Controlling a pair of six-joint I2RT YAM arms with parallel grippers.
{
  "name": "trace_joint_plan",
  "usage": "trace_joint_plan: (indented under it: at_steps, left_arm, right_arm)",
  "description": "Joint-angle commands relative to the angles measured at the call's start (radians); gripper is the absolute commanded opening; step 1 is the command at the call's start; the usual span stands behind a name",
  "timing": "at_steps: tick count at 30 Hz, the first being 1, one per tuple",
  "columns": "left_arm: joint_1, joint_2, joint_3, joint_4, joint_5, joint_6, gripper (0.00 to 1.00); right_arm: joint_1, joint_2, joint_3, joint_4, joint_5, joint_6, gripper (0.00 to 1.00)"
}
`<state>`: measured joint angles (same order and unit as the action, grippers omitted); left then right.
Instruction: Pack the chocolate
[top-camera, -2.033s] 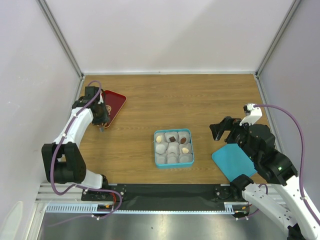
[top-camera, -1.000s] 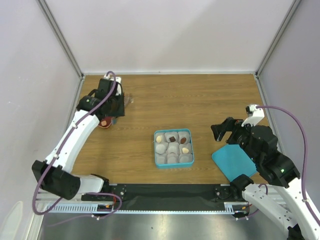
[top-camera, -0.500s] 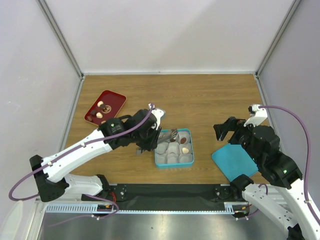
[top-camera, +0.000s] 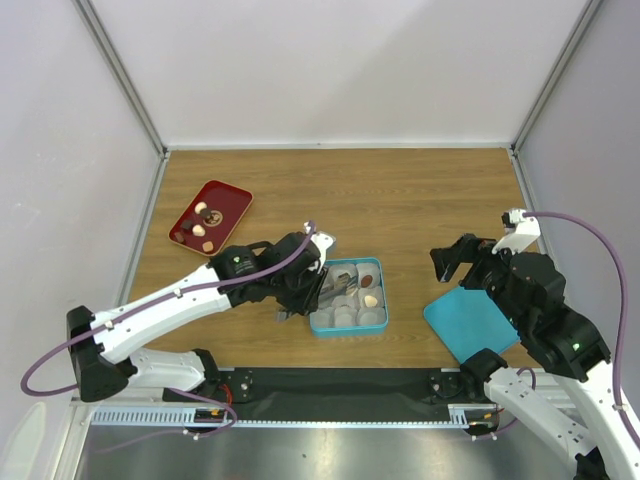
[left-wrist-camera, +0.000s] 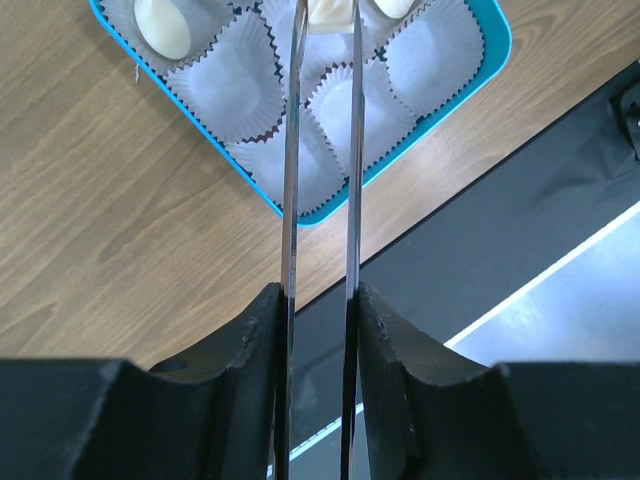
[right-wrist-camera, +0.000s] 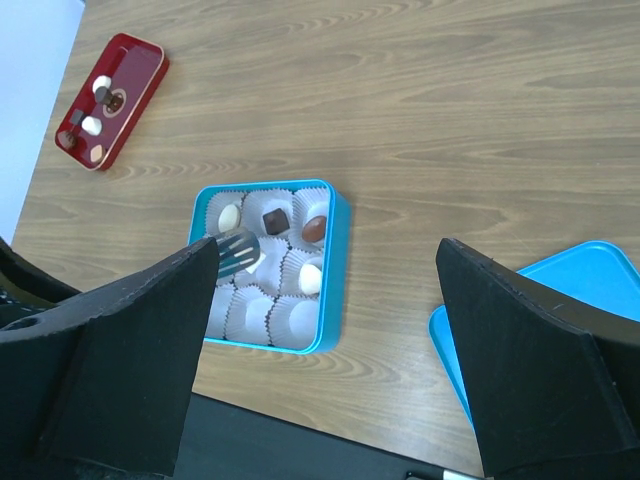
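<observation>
My left gripper (top-camera: 306, 284) is shut on thin metal tongs (left-wrist-camera: 290, 150). The tongs' tips (right-wrist-camera: 235, 254) pinch a cream chocolate (right-wrist-camera: 252, 263) over the middle paper cup of the blue box (top-camera: 384, 302). The box holds a cream chocolate (right-wrist-camera: 229, 215), a dark one (right-wrist-camera: 273, 219), a brown one (right-wrist-camera: 316, 227) and another cream one (right-wrist-camera: 312, 277); the other cups are bare. Several more chocolates lie on the red tray (top-camera: 228, 205) at the far left. My right gripper (top-camera: 455, 262) is open and empty, above the table right of the box.
The blue lid (top-camera: 468, 322) lies flat at the right, under my right arm, and shows in the right wrist view (right-wrist-camera: 600, 270). The red tray (right-wrist-camera: 140, 65) is far left of the box (right-wrist-camera: 335, 270). Black mat and a metal rail run along the near edge.
My left arm has swung from the red tray across to the blue box with the tongs, and now holds their tips over the middle cup. The right arm has barely moved.
</observation>
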<state>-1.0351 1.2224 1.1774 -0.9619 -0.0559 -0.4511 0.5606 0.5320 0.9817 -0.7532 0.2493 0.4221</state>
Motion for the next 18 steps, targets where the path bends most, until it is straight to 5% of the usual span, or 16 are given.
trace_joint_plan:
  at_steps: [1, 18]
  left_arm:
    - [-0.01, -0.006, -0.004, 0.058, 0.01, -0.017, 0.38]
    - [-0.01, 0.095, 0.045, 0.006, -0.051, 0.002, 0.46]
  right_arm:
    - [-0.002, -0.012, 0.038, -0.005, 0.019, 0.001, 0.96]
    - [-0.002, -0.015, 0.046, 0.002, 0.018, -0.003, 0.96]
